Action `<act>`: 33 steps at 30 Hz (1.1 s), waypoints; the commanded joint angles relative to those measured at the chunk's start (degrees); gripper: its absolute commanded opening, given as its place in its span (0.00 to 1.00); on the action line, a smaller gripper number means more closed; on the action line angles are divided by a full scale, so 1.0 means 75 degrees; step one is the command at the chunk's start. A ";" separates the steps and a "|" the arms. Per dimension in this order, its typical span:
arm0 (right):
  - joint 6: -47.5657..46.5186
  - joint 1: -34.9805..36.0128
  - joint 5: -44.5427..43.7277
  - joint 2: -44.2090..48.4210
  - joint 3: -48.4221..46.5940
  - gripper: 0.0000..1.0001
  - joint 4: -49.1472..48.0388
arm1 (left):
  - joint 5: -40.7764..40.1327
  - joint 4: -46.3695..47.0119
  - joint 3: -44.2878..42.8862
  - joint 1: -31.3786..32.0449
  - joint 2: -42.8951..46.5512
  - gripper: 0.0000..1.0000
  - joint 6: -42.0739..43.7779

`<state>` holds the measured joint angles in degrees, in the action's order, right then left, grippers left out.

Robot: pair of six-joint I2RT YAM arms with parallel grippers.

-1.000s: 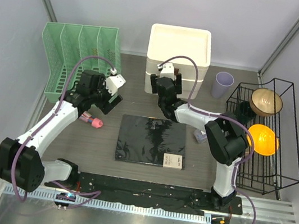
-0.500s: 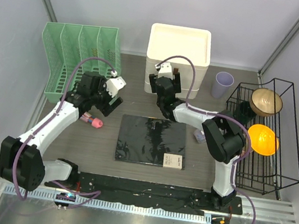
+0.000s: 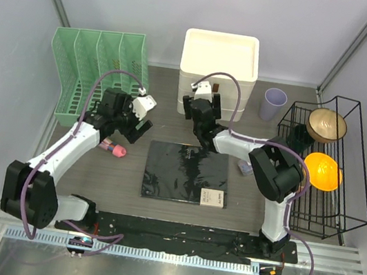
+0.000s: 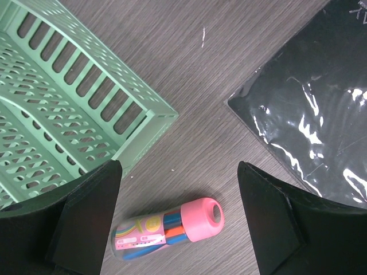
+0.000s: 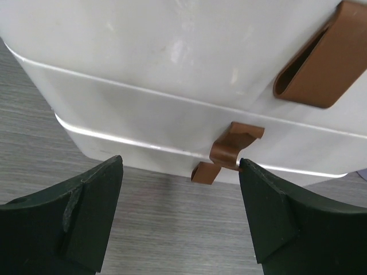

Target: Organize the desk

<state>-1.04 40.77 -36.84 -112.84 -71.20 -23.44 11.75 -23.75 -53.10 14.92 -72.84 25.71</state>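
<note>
Top external view shows the counter (image 3: pixel 121 176), a flat dark grey-brown wood-grain surface that lies under everything, from the arm bases to the back wall. At the far left stands a green perforated plastic file rack (image 3: pixel 95 75). Beside it the left end effector (image 4: pixel 178 195) hangs wide open and holds nothing. It is above a round clear tube of coloured pens (image 4: pixel 166 226) with a pink cap, which lies flat on the counter. Compared with one second ago, this end effector has moved slightly lower. In the middle lies a black rectangular notebook (image 3: pixel 186 173) in glossy wrap. Behind it the right end effector (image 5: pixel 180 172), also wide open and empty, faces a smooth white stacked box (image 3: pixel 220 63) with brown latches (image 5: pixel 229 152); its place has changed only a little. Further right are a lilac cup (image 3: pixel 273 104) and a black wire rack (image 3: pixel 327 223) with a brown bowl (image 3: pixel 326 125) and an orange bowl (image 3: pixel 322 171).
</note>
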 commanded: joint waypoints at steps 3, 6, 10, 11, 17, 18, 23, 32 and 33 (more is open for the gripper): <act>0.0280 0.0048 -0.0419 0.0221 0.0095 0.84 -0.0074 | 0.0320 0.0389 -0.0150 -0.0044 -0.0179 0.87 -0.0089; 0.0221 0.0048 -0.0701 0.0034 0.0060 0.83 -0.0085 | 0.0332 0.0412 -0.0115 -0.0032 -0.0179 0.87 -0.0100; 0.0197 0.0048 -0.0959 -0.0282 -0.0104 0.83 -0.0027 | 0.0309 0.0412 -0.0080 -0.0032 -0.0155 0.87 -0.0065; 0.0185 0.0048 -0.0982 -0.0318 -0.0128 0.83 -0.0004 | 0.0285 0.0401 -0.0068 -0.0032 -0.0132 0.87 -0.0065; 0.0396 0.0048 -0.1064 -0.0540 -0.0198 0.83 0.0173 | 0.0308 0.0389 0.0049 -0.0032 -0.0062 0.87 -0.0054; 0.0361 0.0048 -0.1123 -0.0576 -0.0198 0.83 0.0126 | 0.0297 0.0389 0.0061 -0.0044 -0.0027 0.87 -0.0054; 0.0256 -0.0069 -0.1100 -0.0763 -0.0292 0.82 -0.0015 | 0.0308 0.0389 0.0119 -0.0032 0.0044 0.87 -0.0054; 0.0174 -0.0222 -0.1065 -0.1080 -0.0479 0.76 -0.0167 | 0.0308 0.0413 0.0166 -0.0032 0.0032 0.87 -0.0030; 0.0185 -0.0245 -0.1053 -0.1092 -0.0479 0.74 -0.0214 | 0.0297 0.0424 0.0166 -0.0032 0.0032 0.87 -0.0042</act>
<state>-0.01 39.55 -43.27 -120.40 -72.23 -21.06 13.08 -23.27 -51.81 14.90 -74.37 25.71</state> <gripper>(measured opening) 0.764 0.868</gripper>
